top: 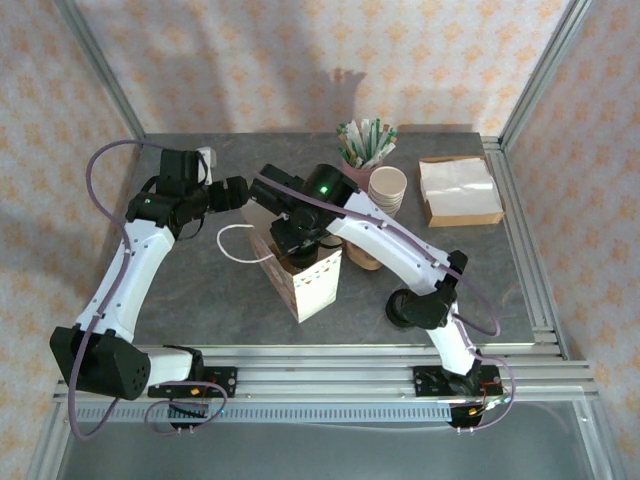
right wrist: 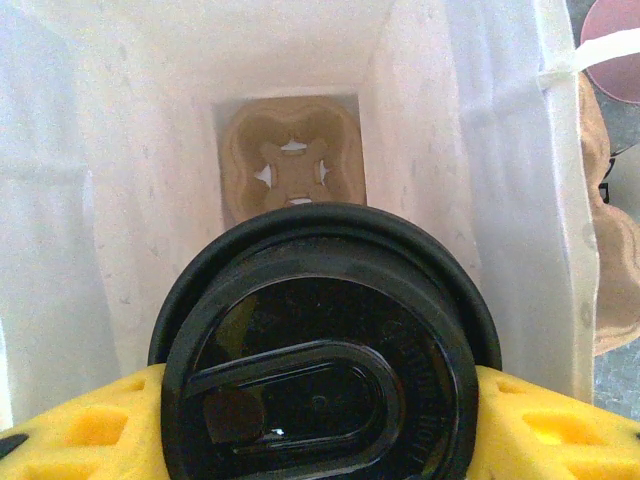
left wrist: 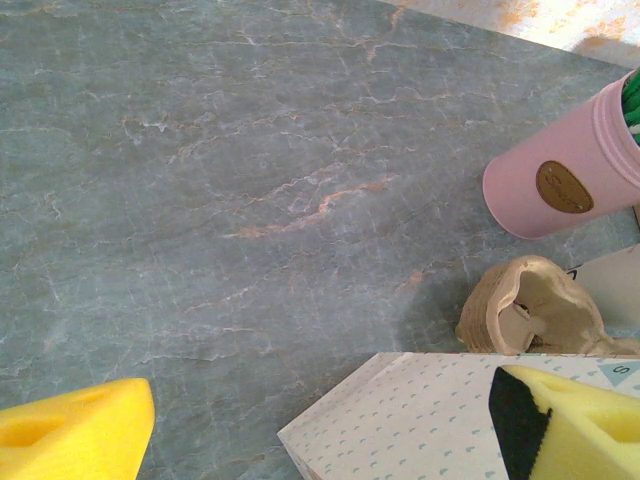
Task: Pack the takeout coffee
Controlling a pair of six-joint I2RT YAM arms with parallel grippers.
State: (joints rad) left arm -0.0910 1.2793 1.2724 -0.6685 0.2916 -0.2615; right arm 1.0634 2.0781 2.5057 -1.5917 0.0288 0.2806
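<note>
Marbled table (left wrist: 200, 200); right fingers (right wrist: 90, 425) clamp takeout coffee (right wrist: 320, 350) between them above bag (right wrist: 430, 150), left fingers (left wrist: 70, 435) spread.

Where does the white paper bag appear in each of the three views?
Top external: the paper bag stands near the middle of the picture.
Left wrist: its dotted outer side lies along the bottom edge, right of centre.
Right wrist: its white inner walls rise around the takeout coffee.
Shared landmark: the pink cup, at right, top right corner.
</note>
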